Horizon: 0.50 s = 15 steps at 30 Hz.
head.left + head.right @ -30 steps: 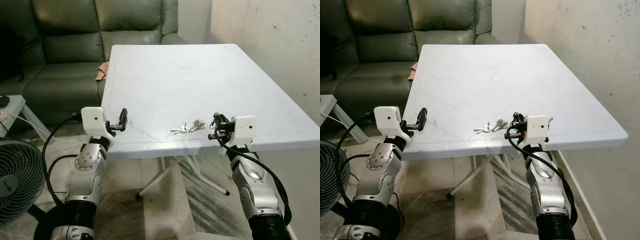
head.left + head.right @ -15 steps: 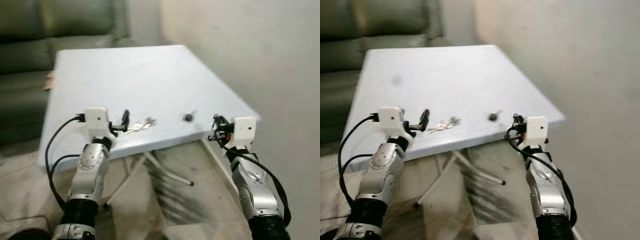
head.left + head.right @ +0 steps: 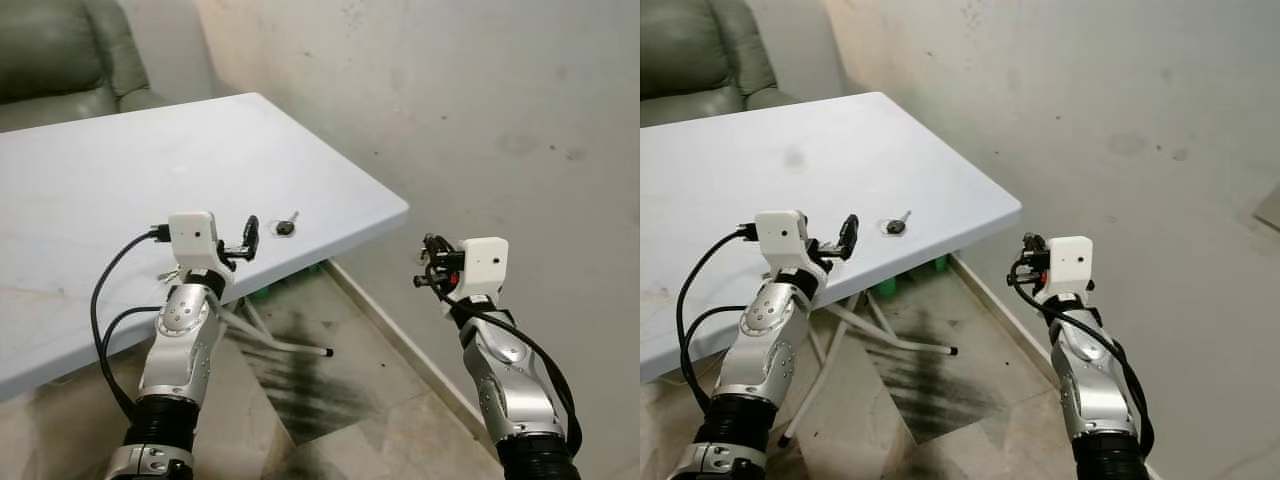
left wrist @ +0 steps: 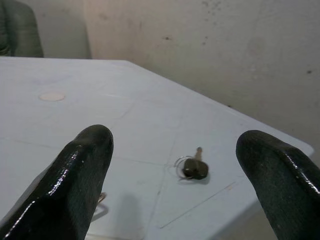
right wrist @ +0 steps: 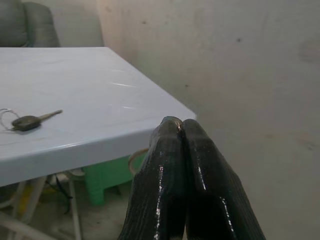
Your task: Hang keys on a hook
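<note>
Left gripper fingers wide apart over table, key beyond

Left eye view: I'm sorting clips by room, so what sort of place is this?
Probably a home living room: a green sofa stands behind a white folding table with a key on it, beside a scuffed plaster wall and a stone-patterned floor.

Even, soft indoor light; head views sharp; wrist views dimmer, near fingers blurred.
</note>
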### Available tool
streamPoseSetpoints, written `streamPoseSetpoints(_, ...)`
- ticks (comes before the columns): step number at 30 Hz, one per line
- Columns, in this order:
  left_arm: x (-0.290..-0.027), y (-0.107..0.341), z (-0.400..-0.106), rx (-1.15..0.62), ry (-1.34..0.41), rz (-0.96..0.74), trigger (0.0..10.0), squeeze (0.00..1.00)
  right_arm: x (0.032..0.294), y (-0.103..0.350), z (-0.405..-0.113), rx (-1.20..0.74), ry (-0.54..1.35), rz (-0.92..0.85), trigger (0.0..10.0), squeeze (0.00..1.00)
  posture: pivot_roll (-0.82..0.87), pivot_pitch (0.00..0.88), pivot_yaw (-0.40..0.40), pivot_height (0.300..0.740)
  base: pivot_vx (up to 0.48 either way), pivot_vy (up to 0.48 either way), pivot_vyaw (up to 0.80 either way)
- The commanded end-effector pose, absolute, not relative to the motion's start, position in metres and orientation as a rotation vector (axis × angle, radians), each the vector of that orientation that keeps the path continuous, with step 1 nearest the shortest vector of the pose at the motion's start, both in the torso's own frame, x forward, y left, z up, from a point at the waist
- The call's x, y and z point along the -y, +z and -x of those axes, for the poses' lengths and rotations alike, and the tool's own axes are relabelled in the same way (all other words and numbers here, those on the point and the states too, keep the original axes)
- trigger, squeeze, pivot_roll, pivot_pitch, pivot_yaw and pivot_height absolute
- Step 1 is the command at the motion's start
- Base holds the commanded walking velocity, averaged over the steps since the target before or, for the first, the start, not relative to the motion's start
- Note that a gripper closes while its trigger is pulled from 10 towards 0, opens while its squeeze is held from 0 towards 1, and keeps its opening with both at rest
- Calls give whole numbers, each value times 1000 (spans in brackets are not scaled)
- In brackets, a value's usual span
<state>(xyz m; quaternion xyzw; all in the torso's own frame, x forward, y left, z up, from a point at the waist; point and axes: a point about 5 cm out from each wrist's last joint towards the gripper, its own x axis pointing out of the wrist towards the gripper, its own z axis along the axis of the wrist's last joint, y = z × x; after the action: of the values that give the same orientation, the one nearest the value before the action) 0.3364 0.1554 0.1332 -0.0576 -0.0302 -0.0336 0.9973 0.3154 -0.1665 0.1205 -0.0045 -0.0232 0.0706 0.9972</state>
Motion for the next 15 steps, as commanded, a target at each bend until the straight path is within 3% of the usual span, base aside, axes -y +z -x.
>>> streamPoseSetpoints(1,-158,135,-337,60,-56,111,10000,0,166,127,-319,68,147,10,10000,0,85,0,-12,740,0,0,-706)
streamPoseSetpoints(8,-157,133,-337,51,-54,147,10000,0,165,128,-320,70,149,11,10000,0,86,0,-13,740,0,0,-712)
streamPoseSetpoints(15,-159,134,-339,48,-42,148,10000,0,166,129,-320,73,148,11,10000,0,86,0,-13,740,0,397,-712)
